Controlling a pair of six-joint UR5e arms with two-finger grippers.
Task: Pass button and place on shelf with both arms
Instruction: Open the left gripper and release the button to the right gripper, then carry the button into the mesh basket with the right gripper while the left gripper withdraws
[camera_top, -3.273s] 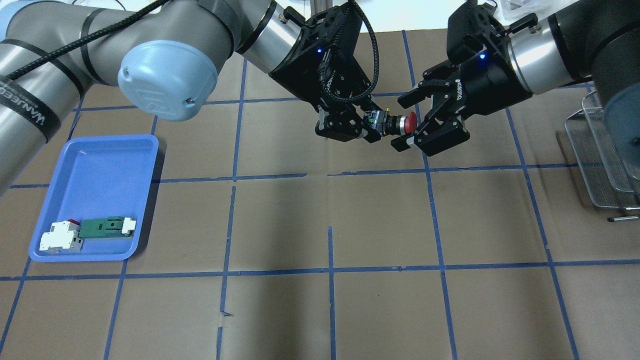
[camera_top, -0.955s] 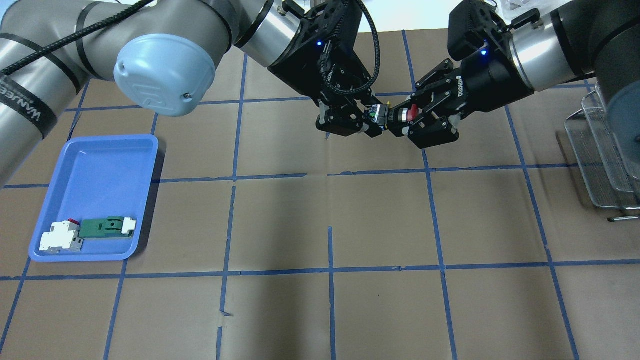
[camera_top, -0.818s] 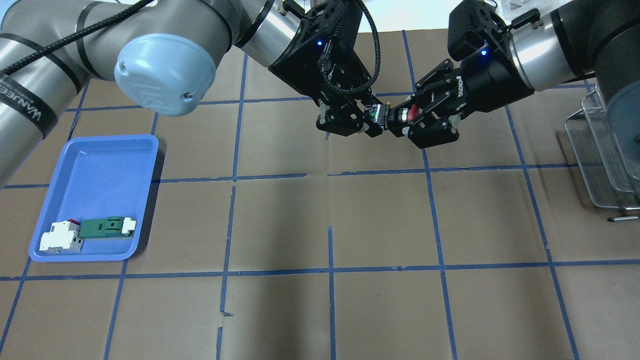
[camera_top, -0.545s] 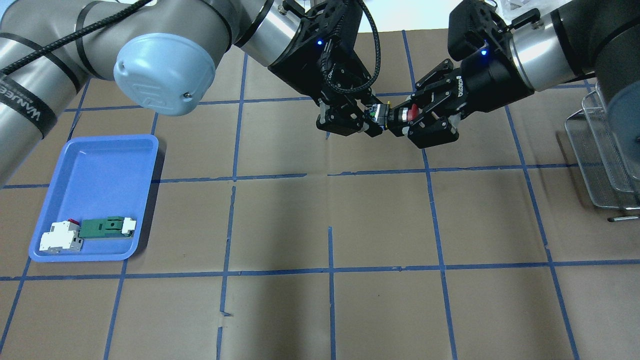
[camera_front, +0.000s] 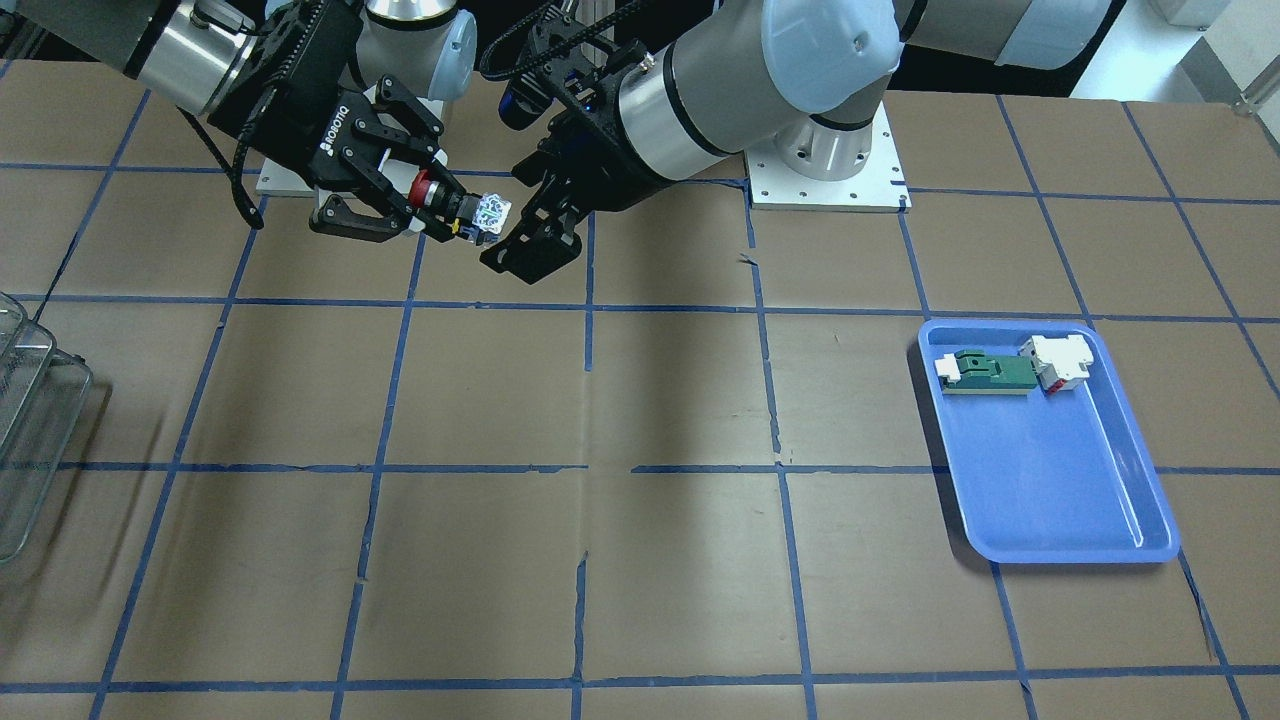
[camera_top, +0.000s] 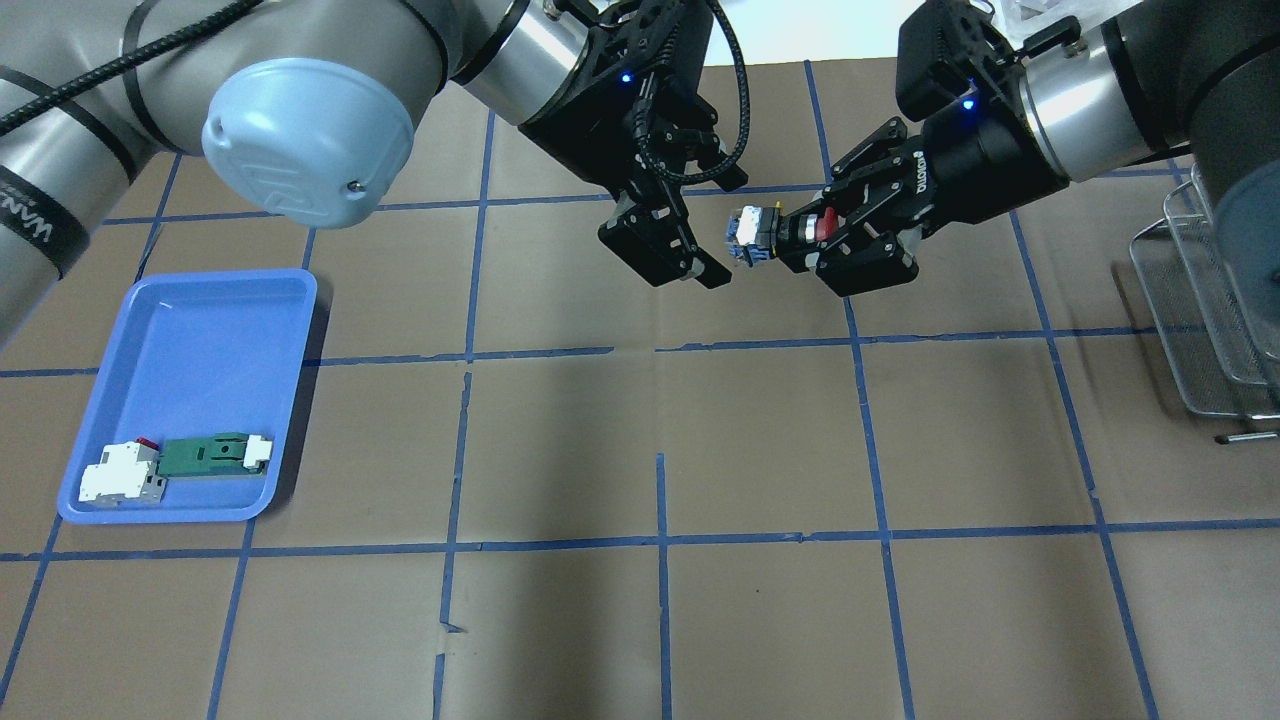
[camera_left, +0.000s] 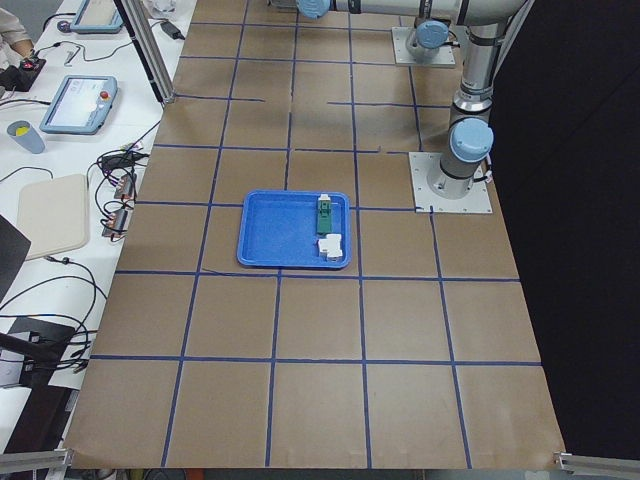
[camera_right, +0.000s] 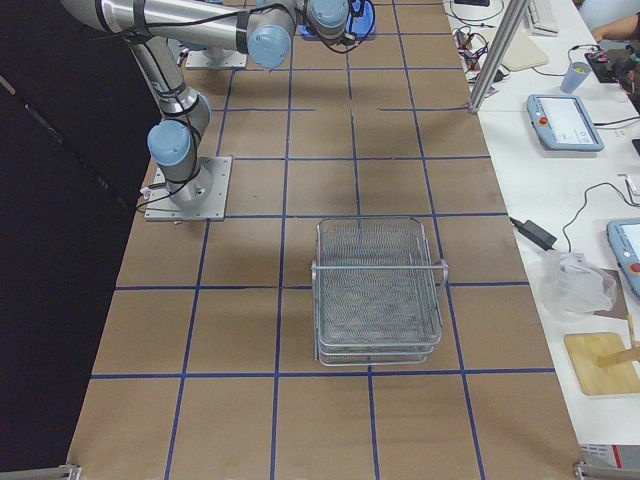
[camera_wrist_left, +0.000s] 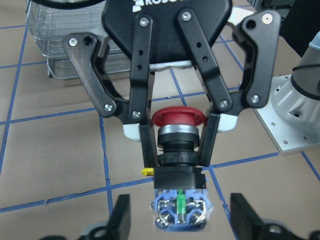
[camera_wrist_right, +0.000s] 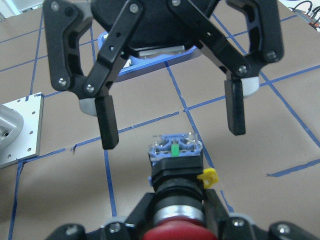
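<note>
1. One blue tray (camera_top: 200, 330) is holding two parts: green-and-white block (camera_top: 205, 455), white-and-red part (camera_top: 120, 472).
2. One button (camera_top: 765, 235) is hanging well right of it.
3. Two grippers, left gripper (camera_top: 722, 230) and right gripper (camera_top: 797, 240), are hanging there too.
4. One shelf (camera_right: 380, 265) is standing farther right.

The button (camera_wrist_left: 178, 150) has a red mushroom cap, a silver collar and a black body with a small yellow tab and a blue-and-white terminal end. It hangs tilted above the table, terminal end down, cap toward the right arm. The right gripper (camera_top: 797, 240) is clamped on its black body. The left gripper (camera_wrist_right: 171, 129) has its fingers spread wide just off the terminal end, not touching it. The shelf (camera_right: 378, 300), a silvery wire-mesh rack of stacked baskets, perhaps three tiers, stands well apart on the robot's right.
</note>
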